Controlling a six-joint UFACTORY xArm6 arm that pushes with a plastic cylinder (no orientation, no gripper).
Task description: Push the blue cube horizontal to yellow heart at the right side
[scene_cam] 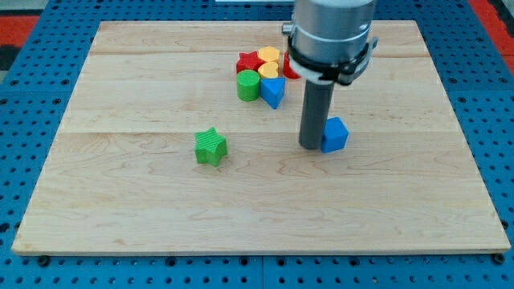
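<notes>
The blue cube (336, 134) sits right of the board's middle. My tip (312, 147) rests on the board just to the cube's left, touching or nearly touching it. The yellow heart (267, 70) lies in a cluster near the view's top centre, up and to the left of the cube. A yellow hexagonal block (269, 55) sits just above the heart.
The cluster also holds a red star (249, 61), a green cylinder (248, 84), a blue triangular block (273, 91) and a red block (289, 67) partly hidden behind the arm. A green star (211, 147) lies alone left of centre. The wooden board (120, 209) ends in blue pegboard.
</notes>
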